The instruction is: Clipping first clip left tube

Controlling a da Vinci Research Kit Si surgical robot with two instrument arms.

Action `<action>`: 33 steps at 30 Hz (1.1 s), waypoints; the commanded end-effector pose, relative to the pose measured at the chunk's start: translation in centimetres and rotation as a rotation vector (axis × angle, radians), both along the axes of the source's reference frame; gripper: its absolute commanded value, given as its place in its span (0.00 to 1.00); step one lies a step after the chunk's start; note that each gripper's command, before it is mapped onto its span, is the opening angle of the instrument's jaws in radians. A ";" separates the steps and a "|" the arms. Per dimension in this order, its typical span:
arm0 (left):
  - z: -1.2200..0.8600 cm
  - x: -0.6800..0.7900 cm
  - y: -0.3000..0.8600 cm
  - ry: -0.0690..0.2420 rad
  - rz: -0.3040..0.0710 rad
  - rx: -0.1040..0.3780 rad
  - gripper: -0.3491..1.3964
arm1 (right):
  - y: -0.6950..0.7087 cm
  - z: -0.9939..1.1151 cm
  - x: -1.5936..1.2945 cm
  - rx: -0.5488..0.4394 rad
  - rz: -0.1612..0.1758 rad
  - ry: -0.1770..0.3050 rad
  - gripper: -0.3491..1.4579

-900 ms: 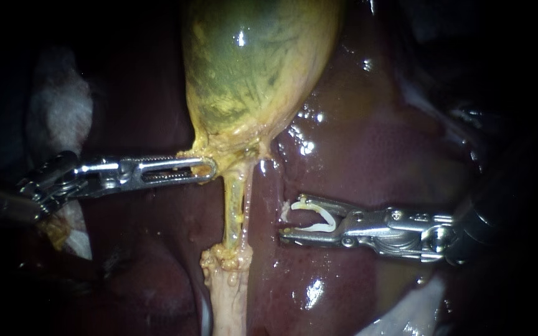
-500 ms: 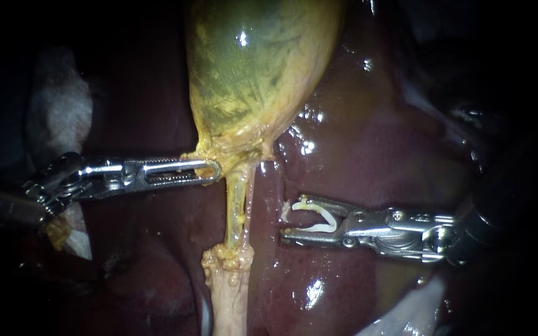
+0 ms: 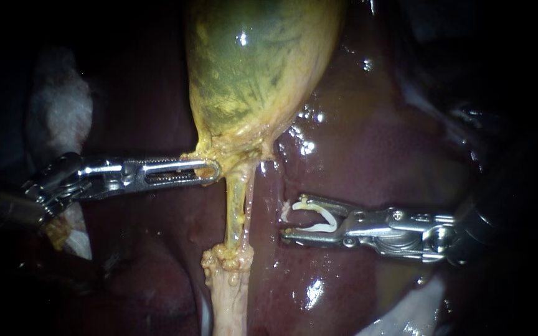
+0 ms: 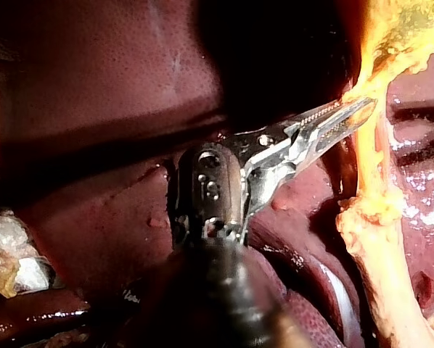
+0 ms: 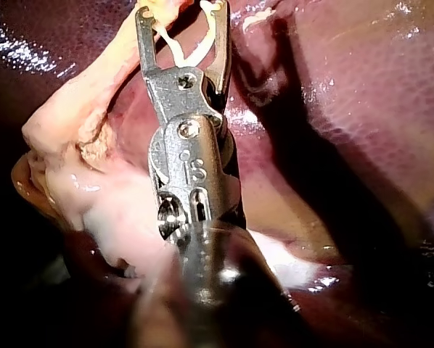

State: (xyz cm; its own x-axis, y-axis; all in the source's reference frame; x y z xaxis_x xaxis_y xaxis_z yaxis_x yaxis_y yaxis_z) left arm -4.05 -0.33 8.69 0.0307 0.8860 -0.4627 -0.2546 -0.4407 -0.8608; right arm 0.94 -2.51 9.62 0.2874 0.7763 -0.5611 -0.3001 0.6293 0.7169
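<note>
The left instrument is clamping the gallbladder neck in its jaws while the right instrument, jaws holding a spread clip, is hovering beside the unclipped tube.

the green and yellow gallbladder is big and round at the top. the dark red liver lies under it, wet and shiny. a white fluffy pad sits at the left.

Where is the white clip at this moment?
In the endoscope view the clip sits held in the right instrument's jaws, to the right of the tube, not touching it, over the liver.
</note>
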 end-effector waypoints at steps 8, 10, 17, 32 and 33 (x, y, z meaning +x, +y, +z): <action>-0.15 -0.03 0.03 -0.003 -0.002 0.009 0.00 | -0.08 -0.07 0.27 0.099 0.054 -0.014 0.50; -0.21 -0.04 0.04 -0.005 -0.002 0.012 0.00 | -0.10 -0.09 0.38 0.110 0.064 -0.018 0.50; -0.38 -0.08 0.08 -0.008 -0.002 0.016 0.00 | -0.14 -0.09 0.68 0.140 0.092 -0.027 0.50; -0.64 -0.16 0.11 -0.016 0.005 0.012 0.00 | -0.30 0.19 0.96 0.136 0.109 -0.036 0.50; -0.66 -0.16 0.11 -0.017 0.005 0.013 0.00 | -0.32 0.21 0.97 0.134 0.109 -0.036 0.50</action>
